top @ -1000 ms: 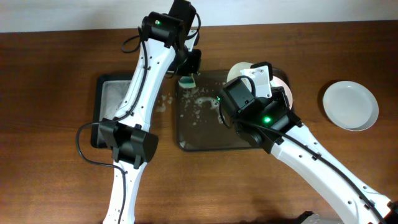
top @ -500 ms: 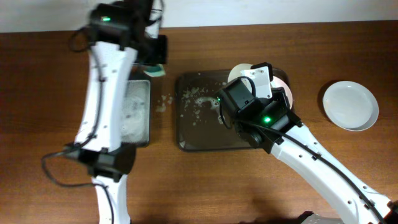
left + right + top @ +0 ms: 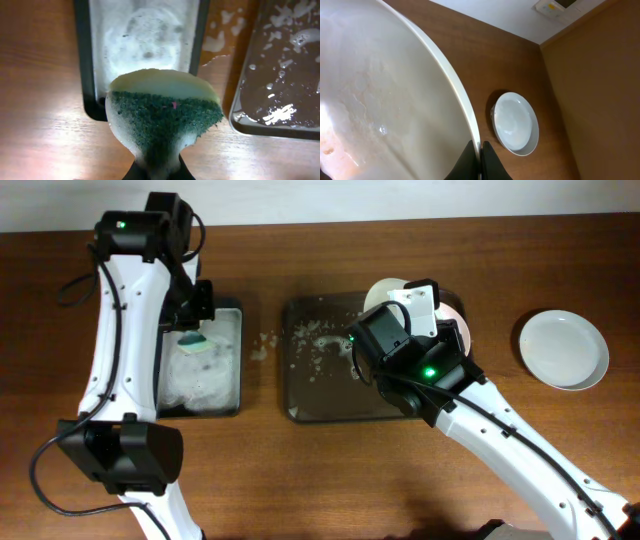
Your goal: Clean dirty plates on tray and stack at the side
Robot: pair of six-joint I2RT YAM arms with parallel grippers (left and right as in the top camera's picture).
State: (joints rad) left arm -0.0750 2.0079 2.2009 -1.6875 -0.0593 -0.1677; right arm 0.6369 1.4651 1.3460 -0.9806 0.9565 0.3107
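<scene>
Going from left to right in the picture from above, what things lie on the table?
First the narrow black tray → foam flecks on the wood → big brown tray → lone white plate.

Overhead looks straight down on the table (image 3: pixel 300 480); close-up, left wrist shares the tray (image 3: pixel 280 75), right wrist the side plate (image 3: pixel 516 124).

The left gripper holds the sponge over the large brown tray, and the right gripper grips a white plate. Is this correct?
Not fully. The overhead view shows the left gripper holding the sponge over the narrow black tray, not the large brown tray. The right gripper does grip a white plate.
</scene>
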